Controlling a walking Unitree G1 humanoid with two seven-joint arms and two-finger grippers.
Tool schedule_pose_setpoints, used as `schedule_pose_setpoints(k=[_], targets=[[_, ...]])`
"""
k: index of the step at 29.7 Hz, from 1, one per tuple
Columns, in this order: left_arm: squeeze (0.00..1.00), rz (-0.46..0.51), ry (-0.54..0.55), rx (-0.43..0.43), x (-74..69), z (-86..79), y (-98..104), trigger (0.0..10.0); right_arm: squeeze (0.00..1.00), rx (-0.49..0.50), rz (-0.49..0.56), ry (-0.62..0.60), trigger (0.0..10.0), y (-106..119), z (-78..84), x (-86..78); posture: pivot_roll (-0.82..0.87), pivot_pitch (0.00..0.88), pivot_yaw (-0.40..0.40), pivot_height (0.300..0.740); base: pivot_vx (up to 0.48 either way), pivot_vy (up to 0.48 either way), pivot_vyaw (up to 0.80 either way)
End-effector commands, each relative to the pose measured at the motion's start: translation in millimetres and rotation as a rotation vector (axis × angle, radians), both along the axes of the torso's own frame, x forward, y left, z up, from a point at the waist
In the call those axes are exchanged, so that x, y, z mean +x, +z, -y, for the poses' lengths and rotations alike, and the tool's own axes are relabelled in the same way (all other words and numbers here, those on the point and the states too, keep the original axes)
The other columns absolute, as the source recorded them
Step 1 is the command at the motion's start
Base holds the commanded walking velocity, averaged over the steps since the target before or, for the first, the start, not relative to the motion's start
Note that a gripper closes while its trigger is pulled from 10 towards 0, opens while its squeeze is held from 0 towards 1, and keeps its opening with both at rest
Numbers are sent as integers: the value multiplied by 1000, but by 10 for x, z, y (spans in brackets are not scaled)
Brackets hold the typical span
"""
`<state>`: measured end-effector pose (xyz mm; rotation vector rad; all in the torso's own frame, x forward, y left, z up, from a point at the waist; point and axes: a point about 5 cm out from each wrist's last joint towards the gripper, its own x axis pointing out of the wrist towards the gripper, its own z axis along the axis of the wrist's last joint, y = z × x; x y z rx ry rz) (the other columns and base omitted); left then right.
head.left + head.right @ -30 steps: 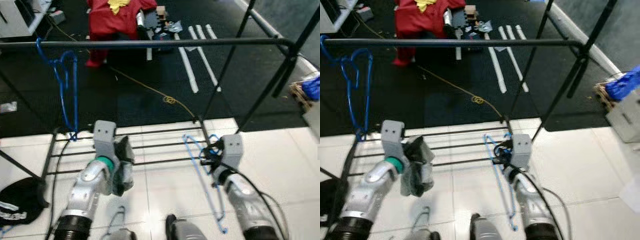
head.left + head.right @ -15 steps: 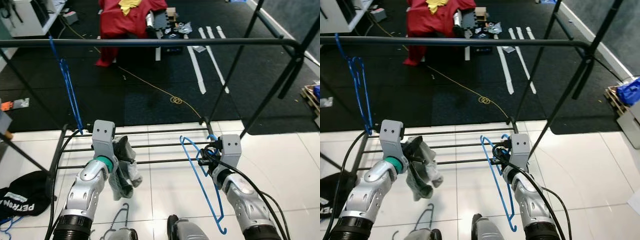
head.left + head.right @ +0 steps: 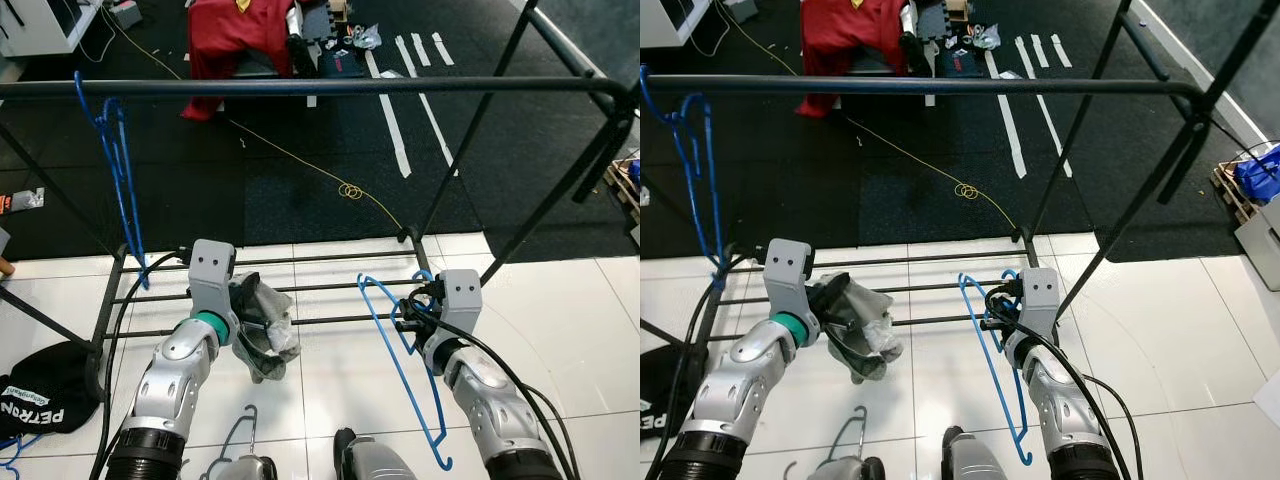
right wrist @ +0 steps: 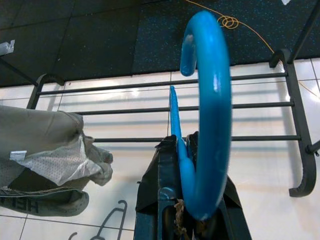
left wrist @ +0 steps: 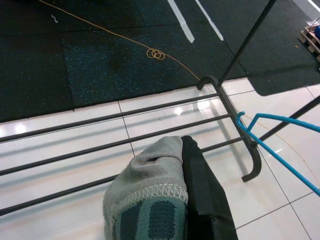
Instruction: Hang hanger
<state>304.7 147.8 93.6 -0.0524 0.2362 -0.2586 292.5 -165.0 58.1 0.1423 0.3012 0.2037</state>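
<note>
Low on the robot's right, the right gripper (image 3: 412,312) pinches the neck of a blue hanger (image 3: 400,370), fingers pressed onto it just below the hook; the right wrist view shows the hook (image 4: 205,100) curling up out of the black fingers (image 4: 155,195)

Hanger body trails down and back along the right forearm, long axis slanting from gripper toward the robot's own base; hook end sits at the gripper, pointing forward and up

Key relation: the rail (image 3: 300,87) of the clothes rack runs side to side well above and ahead of the gripper, so the hook lies below it and must rise and go forward to catch. Right arm is the one that carries it; judged: lift, then lower the hook over the rail

Hanger looks like thin plastic, bright blue, one piece, open triangle frame, likely light and a bit springy

Left gripper (image 3: 240,318) is closed on a bundle of grey cloth (image 3: 262,335), held over the low shelf bars (image 3: 310,290) of the rack

Another blue hanger hangs already at the rail's left end, well apart from the held one
</note>
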Motion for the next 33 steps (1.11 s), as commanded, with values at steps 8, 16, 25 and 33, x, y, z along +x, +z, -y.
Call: schedule_pose_setpoints(k=[8,16,25,33], targets=[[0,-26,13,-7,-15,-29,-39,10000,0,-14,34,-49,10000,20,27,14,-39,116,51,740,0,0,0],[0,-7,-47,22,-4,19,8,10000,0,-51,89,8,10000,85,34,12,-44,119,57,740,0,0,0],[0,12,-109,14,46,119,71,10000,0,-21,76,283,10000,165,-23,-142,-79,132,72,740,0,0,0],[0,75,-496,63,-39,353,265,10000,0,-75,122,647,10000,359,-27,-370,-83,124,62,740,0,0,0]])
